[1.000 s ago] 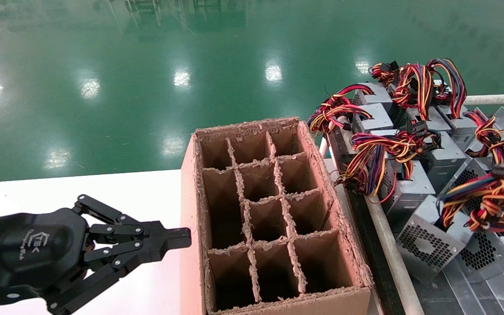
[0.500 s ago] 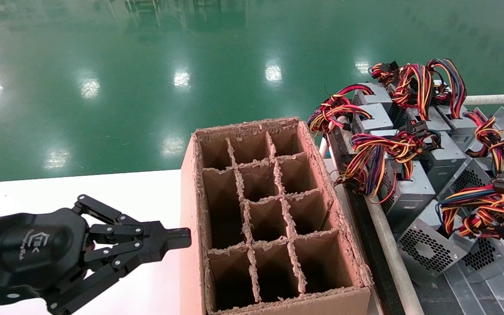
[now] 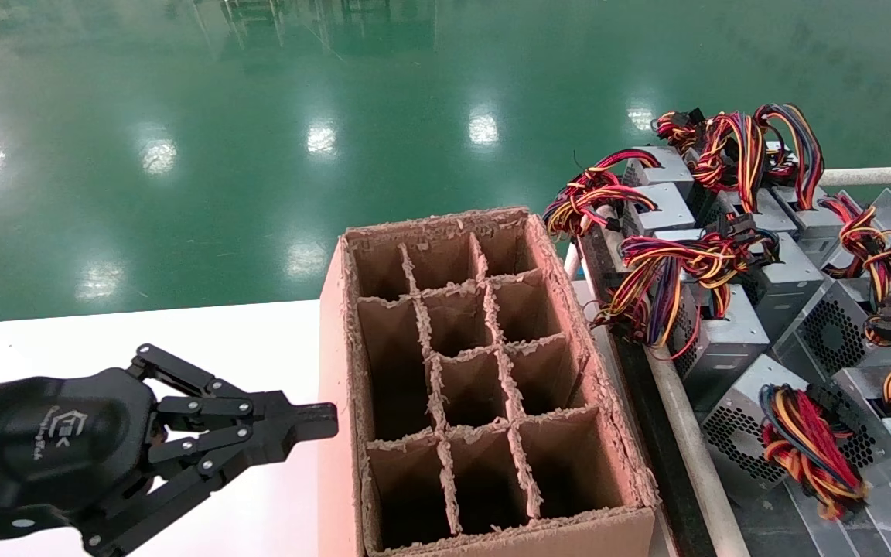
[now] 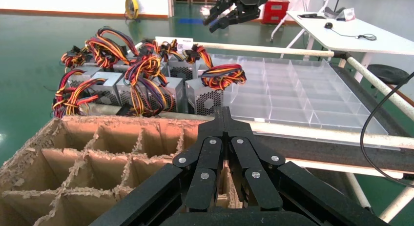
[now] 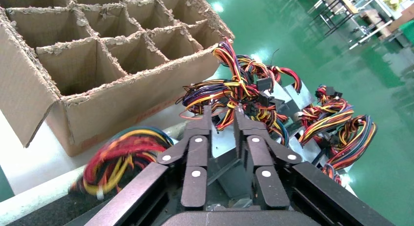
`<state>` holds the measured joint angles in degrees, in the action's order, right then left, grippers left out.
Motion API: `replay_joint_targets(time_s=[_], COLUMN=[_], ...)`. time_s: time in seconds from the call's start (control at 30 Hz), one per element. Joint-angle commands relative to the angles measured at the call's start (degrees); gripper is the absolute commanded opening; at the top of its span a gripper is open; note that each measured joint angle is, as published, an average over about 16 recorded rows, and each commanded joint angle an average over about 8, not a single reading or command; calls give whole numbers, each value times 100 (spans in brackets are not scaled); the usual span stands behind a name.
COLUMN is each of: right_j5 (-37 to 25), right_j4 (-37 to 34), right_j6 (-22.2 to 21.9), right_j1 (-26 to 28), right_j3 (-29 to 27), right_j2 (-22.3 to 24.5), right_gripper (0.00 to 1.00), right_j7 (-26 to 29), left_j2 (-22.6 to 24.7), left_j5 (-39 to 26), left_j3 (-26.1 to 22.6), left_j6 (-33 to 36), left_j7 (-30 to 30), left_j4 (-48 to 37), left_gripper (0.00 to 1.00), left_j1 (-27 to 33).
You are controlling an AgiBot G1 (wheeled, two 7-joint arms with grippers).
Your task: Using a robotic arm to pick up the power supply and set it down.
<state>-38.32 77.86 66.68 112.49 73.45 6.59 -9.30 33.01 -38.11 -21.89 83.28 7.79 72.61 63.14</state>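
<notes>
Right wrist view is showing the right gripper hanging slightly parted, gripping nothing, over the power supply; the left gripper is sitting pinched closed beside the cardboard box.

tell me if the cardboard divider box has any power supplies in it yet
Empty. In the head view every cell of the cardboard divider box shows bare; the power supplies all sit outside, beside it.

Cardboard box: one, cells three across. The left column's dividers are unclear, so no cell total.
Power supplies: at least eight grey units with wire bundles. They are heaped and overlapping, so the exact count is unreadable.
Clear divided tray: one.
Grippers: two, left gripper and right gripper.
</notes>
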Motion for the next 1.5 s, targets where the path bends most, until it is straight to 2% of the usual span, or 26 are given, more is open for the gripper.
replay_joint_targets(time_s=[0.03,0.27,0.47,0.73,1.5], right_j5=[33,332,287,191,-80], right_j4=[3,1,-35,-94,-260], right_j6=[12,275,399,623,1259], right_j1=[13,84,-341,-1049,-3061], right_j3=[-5,-186,-638,-1399,-3560], right_j2=[16,74,-273,-853,-2499], right_gripper=[100,100,100,100,100], right_j7=[-46,-284,-116,200,1098], left_j2=[0,0,0,0,-1], left_j5=[0,0,0,1,1], left_j3=[0,0,-1,-1,-2], left_j6=[0,0,0,0,-1], left_j7=[0,0,0,0,-1], left_j4=[0,0,0,0,0], left_gripper=[0,0,0,100,100], left_j1=[0,0,0,0,1])
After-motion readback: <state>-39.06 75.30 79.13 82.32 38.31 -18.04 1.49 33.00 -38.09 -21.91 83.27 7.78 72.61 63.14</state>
